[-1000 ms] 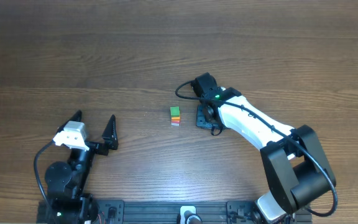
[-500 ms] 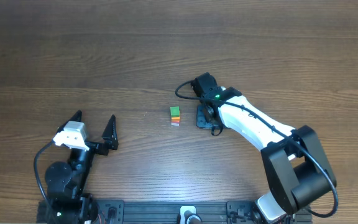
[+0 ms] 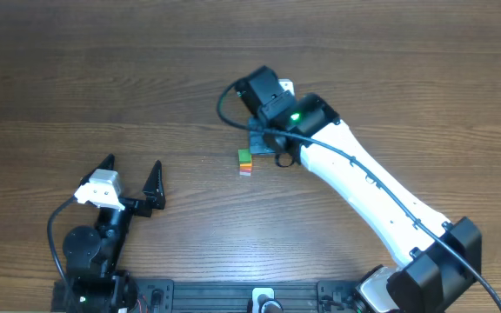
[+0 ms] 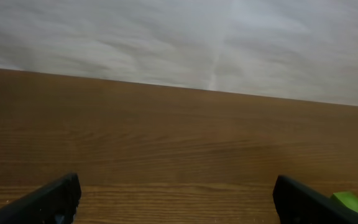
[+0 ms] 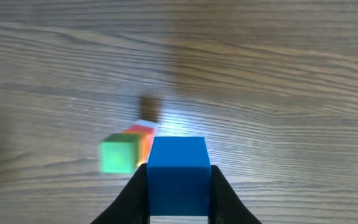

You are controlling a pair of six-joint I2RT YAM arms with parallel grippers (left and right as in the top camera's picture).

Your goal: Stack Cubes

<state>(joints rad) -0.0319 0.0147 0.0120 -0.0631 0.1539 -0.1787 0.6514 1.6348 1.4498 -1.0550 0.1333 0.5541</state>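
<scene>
The right arm (image 3: 364, 187) stretches far across the table (image 3: 103, 69), right gripper (image 5: 178, 186) clamped on a blue cube (image 5: 176, 165), raised just beside the green-topped cube stack (image 3: 245, 163). The left gripper (image 3: 131, 162) sits by its base, fingers (image 3: 155, 176) apart.

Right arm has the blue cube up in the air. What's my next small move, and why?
Probably shift the right end effector sideways until the blue cube sits squarely over the topmost green cube, then lower. In the right wrist view the blue cube is held lifted and off to one side of the green one.
</scene>
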